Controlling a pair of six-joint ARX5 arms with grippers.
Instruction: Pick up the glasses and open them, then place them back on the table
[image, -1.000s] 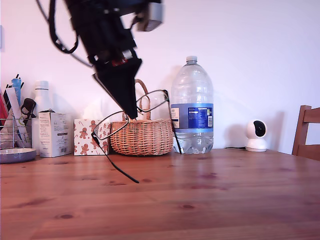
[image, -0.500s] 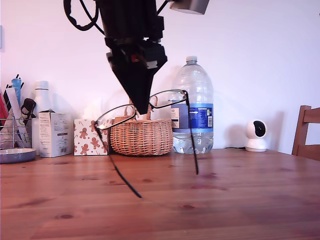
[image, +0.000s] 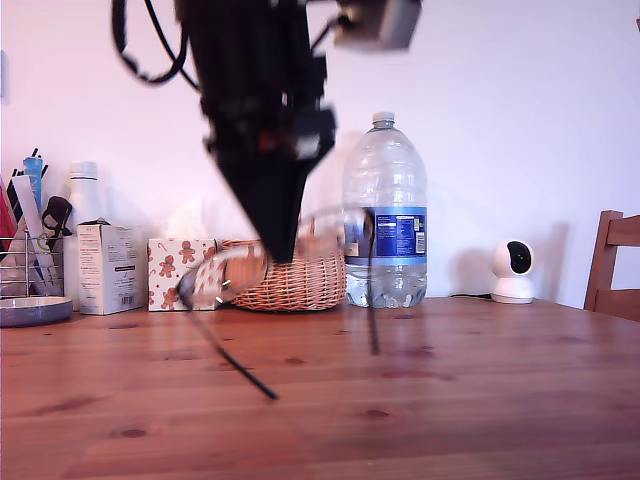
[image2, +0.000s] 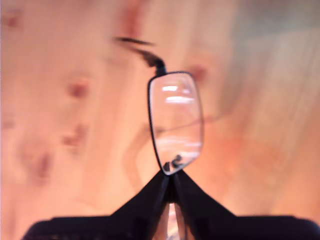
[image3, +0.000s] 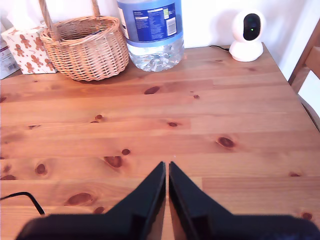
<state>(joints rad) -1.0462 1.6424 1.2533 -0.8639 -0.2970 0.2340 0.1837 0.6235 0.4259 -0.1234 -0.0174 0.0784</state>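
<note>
My first gripper (image: 275, 250) points straight down from the arm above, its black tapered jaws pinched on the glasses (image: 290, 255) at the frame's middle. The thin black wire frame hangs above the table (image: 450, 400) — grainy reddish-brown wood with dark knots — running left-right in the exterior view, both temples open and slanting down. My second gripper (image3: 166, 172) hovers nearly closed, holding nothing.

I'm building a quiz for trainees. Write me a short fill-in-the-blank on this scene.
My first gripper is shut on the ____.
The glasses' temple arms are ____, hanging down toward the table.
My second gripper holds ____.
Behind the glasses stands a wicker ____.

Missing: glasses; open; nothing; basket
</note>
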